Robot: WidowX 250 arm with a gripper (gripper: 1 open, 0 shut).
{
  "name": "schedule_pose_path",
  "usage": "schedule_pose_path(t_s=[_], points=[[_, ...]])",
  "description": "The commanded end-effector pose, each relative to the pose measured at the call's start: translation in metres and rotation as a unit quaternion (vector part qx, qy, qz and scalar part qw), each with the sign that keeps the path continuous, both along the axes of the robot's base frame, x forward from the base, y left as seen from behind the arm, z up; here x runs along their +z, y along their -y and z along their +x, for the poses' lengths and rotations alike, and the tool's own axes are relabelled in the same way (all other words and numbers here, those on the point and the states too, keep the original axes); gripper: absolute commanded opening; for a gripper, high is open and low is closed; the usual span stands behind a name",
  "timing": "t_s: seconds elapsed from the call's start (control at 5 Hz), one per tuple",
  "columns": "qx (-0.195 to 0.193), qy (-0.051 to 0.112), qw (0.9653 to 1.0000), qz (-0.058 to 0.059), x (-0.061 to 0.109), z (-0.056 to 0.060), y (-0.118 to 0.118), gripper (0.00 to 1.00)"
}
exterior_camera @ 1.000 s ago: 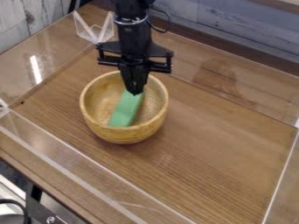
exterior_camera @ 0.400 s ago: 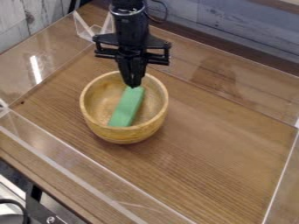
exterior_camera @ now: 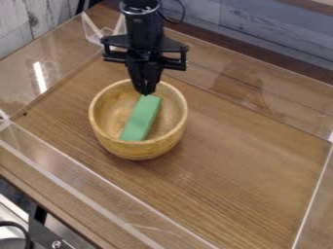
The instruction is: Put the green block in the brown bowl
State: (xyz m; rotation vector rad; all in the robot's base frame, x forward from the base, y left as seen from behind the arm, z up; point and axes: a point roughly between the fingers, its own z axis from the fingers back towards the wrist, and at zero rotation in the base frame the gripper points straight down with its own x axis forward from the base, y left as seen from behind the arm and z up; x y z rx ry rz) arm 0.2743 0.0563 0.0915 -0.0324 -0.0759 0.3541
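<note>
- Closest to us is the front edge of a wooden table [exterior_camera: 221, 209]. It is brown with thin lines of grain running across it.
- A low clear plastic wall [exterior_camera: 78, 199] goes around the table top. You can see through it, and its edges shine a little.
- In the bottom left corner there is something dark under the table, but it is too hard to make out.
- A bit further back, left of the middle, sits the brown bowl [exterior_camera: 107, 119]. It is round, made of light wood, with thick sides and a deep hollow.
- The green block [exterior_camera: 142, 118] lies inside the bowl. It is a long flat bright green bar. It leans on a slant, with its far end higher up near the bowl's far side and its near end lower in the hollow.
- Just above the far end of the block hangs the black gripper [exterior_camera: 147, 88]. It points straight down.
- The tips come together in a narrow point. I cannot tell if the jaws are open or closed, and I cannot tell if they touch the block.
- Behind the arm, at the back, is a grey wall [exterior_camera: 279, 24].
</note>
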Motion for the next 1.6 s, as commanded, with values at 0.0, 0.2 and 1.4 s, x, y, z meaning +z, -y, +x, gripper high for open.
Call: schedule_pose_path(t_s=[0.0,0.2,1.4], points=[[-0.003,0.035,0.9993,0.012,0.024,0.009,0.000,1.00],[-0.007,0.038,0.9992,0.011,0.029,0.010,0.006,1.00],[-0.055,0.041,0.9976,0.002,0.024,0.038,0.068,1.00]])
